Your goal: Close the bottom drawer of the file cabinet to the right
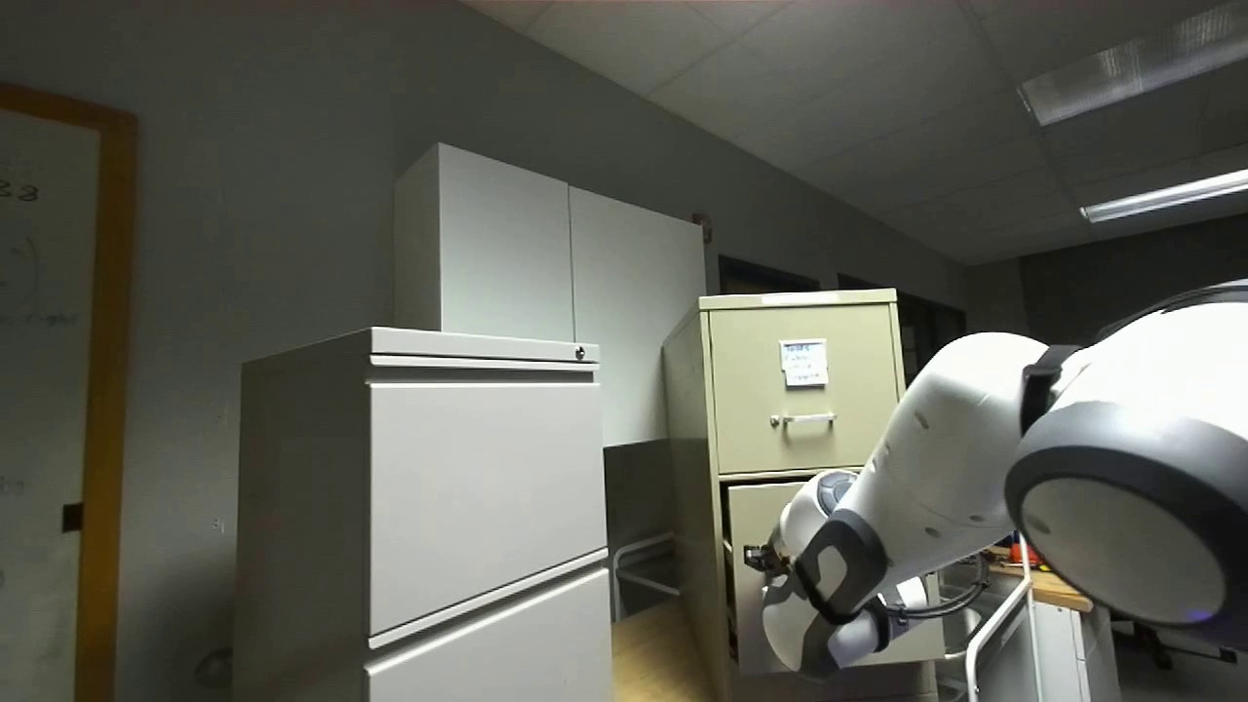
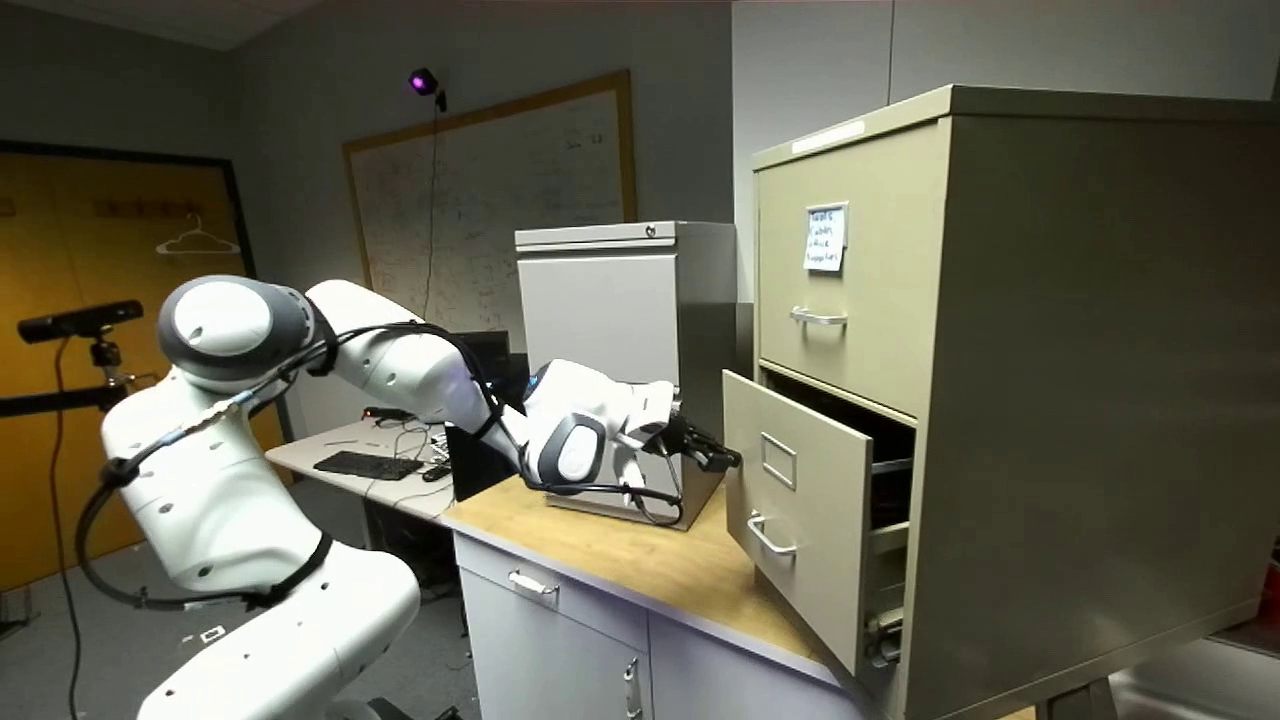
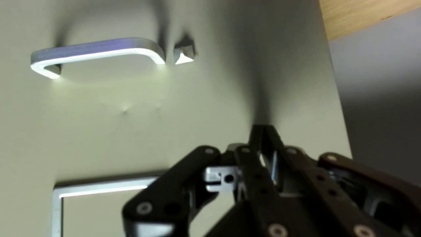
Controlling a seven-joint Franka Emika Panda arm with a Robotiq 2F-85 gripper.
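The black two-finger metal gripper (image 3: 262,128) is fully narrowed, its fingertips side by side. In the wrist view their shadow runs right up to them on the flat tan-beige metal bottom drawer (image 3: 213,108); whether they touch its front or stand just off it cannot be told. From the tips, the curved silver metal handle (image 3: 98,54) lies at 10 o'clock, the small silver metal catch (image 3: 184,54) between 10 and 11, and the rectangular silver metal label frame (image 3: 102,188) at 8. In an exterior view the drawer spreads from the tips toward 4 o'clock, pulled partly out of the narrow, tall beige metal file cabinet (image 2: 1080,400). The beige metal upper drawer (image 2: 880,280), flush, bears a white paper label (image 2: 824,242) at 1 o'clock.
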